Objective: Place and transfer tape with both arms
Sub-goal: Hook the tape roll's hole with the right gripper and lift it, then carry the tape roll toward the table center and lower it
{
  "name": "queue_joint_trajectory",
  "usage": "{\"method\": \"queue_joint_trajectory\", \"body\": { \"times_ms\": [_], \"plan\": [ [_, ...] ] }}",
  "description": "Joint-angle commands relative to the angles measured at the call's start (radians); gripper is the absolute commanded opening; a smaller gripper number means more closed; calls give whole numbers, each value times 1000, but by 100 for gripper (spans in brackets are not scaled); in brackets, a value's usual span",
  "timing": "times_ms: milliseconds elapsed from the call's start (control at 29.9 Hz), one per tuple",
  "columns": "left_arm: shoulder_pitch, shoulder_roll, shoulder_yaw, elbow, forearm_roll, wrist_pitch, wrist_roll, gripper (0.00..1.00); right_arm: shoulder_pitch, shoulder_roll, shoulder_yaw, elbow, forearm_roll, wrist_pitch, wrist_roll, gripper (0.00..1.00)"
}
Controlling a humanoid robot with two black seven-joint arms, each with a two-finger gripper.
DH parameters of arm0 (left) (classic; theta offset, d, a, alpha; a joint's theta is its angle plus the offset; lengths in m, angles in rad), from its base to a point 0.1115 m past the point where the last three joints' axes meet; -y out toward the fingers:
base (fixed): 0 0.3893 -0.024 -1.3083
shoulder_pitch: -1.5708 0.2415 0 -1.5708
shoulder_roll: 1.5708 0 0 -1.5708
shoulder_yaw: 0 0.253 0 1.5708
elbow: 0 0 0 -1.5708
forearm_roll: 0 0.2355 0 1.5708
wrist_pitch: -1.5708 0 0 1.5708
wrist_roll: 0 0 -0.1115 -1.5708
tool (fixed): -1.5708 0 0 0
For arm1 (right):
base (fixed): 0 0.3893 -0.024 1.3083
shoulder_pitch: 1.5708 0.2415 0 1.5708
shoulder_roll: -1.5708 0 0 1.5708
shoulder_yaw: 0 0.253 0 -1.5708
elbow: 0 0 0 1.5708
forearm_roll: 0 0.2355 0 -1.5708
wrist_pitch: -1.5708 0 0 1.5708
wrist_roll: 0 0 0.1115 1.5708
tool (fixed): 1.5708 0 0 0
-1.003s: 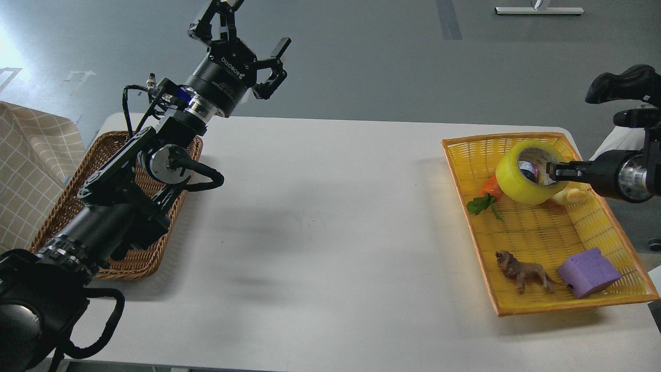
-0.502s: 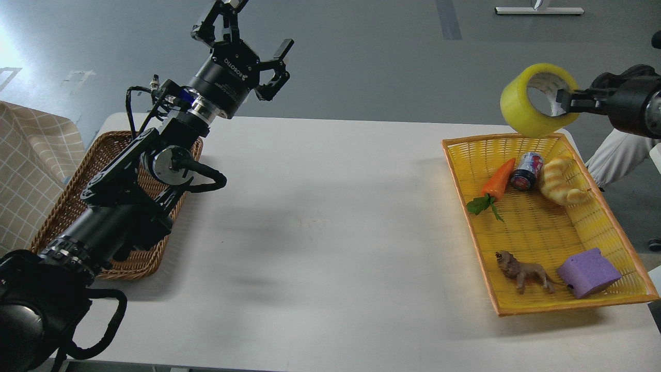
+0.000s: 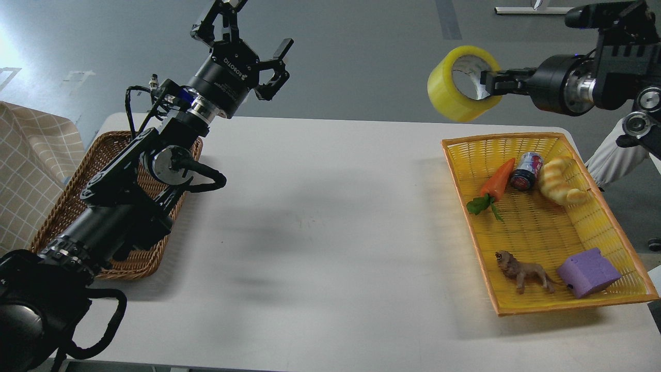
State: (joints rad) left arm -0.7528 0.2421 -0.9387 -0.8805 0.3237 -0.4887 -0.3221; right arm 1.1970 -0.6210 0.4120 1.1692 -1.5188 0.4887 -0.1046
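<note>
The yellow tape roll (image 3: 453, 95) hangs in the air above the table's far right side, left of and above the yellow basket (image 3: 594, 217). My right gripper (image 3: 490, 82) comes in from the right and is shut on the roll's wall, fingers pinching its right rim. My left gripper (image 3: 242, 28) is raised at the upper left, above the table's far edge, with its fingers spread open and empty. It is far from the tape.
The yellow basket holds a toy carrot (image 3: 497, 184), a small can (image 3: 525, 171), a bread toy (image 3: 559, 181), a lion figure (image 3: 522, 270) and a purple block (image 3: 587, 272). A brown wicker basket (image 3: 82, 206) sits at the left under my left arm. A checked cloth (image 3: 26, 170) lies at far left.
My right gripper lifted the tape out of the yellow basket, then carried it up and to the left. The left arm has barely moved.
</note>
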Motion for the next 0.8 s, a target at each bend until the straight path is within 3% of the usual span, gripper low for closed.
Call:
{"method": "queue_joint_trajectory", "body": {
  "times_ms": [0,769],
  "plan": [
    [-2,-1,0,0,0,0,0,98,30,63,-41,-39,0,0,0,6],
    [-5,-4,-5,-9,0,0,-2,98,88,403,-165,-259,-1,0,2,6]
  ]
}}
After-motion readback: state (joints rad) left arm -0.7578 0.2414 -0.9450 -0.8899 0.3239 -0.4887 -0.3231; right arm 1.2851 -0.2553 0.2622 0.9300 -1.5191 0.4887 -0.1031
